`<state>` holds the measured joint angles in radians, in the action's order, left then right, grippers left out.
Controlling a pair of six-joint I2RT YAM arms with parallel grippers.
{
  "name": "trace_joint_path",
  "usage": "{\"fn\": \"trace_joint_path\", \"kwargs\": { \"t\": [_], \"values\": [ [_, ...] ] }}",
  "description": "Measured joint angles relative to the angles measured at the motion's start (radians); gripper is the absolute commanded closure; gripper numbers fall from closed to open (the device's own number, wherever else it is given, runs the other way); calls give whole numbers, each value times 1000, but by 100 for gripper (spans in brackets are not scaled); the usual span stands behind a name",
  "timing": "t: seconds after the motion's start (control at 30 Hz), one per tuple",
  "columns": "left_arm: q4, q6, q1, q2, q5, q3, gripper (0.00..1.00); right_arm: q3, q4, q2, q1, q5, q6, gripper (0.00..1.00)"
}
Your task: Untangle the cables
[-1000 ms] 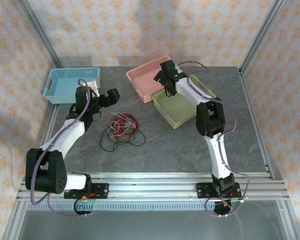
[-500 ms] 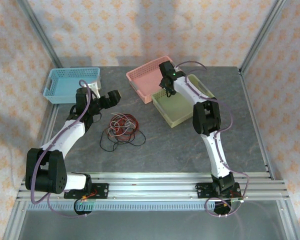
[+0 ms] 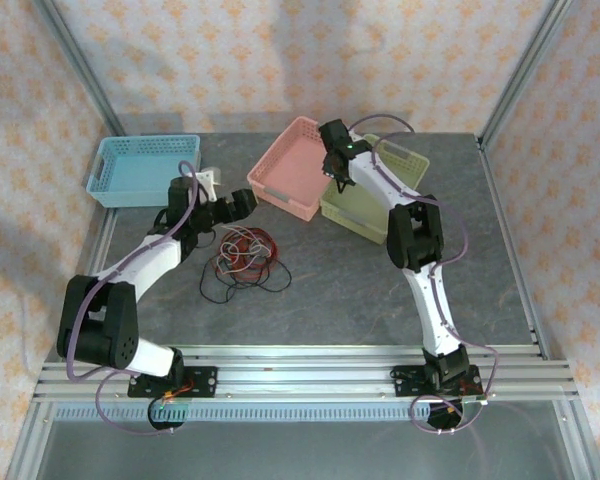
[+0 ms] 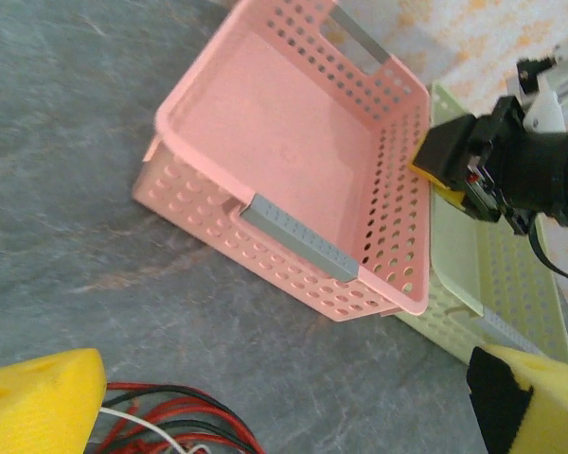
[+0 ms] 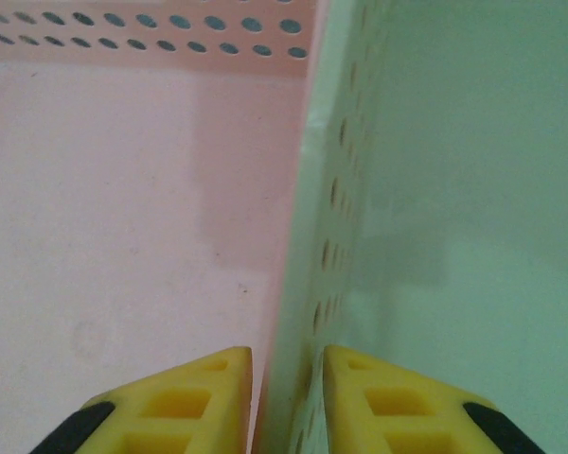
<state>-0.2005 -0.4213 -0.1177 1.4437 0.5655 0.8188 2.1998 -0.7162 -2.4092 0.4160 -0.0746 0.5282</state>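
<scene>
Lying in a loose heap on the grey table, the cables sit left of centre: a tangle of red, dark and whitish strands, with one thin dark loop trailing out on the near side. No gripper touches them.

The left gripper is at the far edge of the heap, pointing right toward the pink basket. Its jaws are spread wide with nothing between them. In the left wrist view the two yellow fingertips sit in the lower corners, and a few red, black and white strands show at the bottom edge close to the left one.

The pink basket stands on the far side of the table, turned at an angle, with its right wall against the left wall of the green basket. The right gripper reaches down on that seam. Its yellow fingers are drawn close together, one inside the pink basket and one inside the green basket, pinching the two touching walls between them.

A blue basket sits at the far left, well apart from the others. All three baskets look bare inside.
</scene>
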Motion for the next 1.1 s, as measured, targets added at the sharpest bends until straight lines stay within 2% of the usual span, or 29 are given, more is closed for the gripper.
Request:
{"fn": "trace_joint_path", "kwargs": {
  "t": [0.23,0.43,0.77,0.83,0.97,1.1],
  "values": [
    [1,3,-103,64,3,58,1,-153,37,95,-54,14,-208,80],
    [-6,3,-191,121,-5,102,1,-283,71,174,-117,9,-428,78],
    [-6,3,-358,253,-31,219,1,-350,82,216,-184,-10,-653,77],
    [-6,3,-383,280,-32,245,1,-352,82,219,-203,-8,-671,74],
    [-6,2,-406,320,-43,277,1,-352,81,219,-235,8,-690,58],
    [7,2,-405,331,-74,291,1,-339,72,219,-245,23,-685,37]
  ]
}}
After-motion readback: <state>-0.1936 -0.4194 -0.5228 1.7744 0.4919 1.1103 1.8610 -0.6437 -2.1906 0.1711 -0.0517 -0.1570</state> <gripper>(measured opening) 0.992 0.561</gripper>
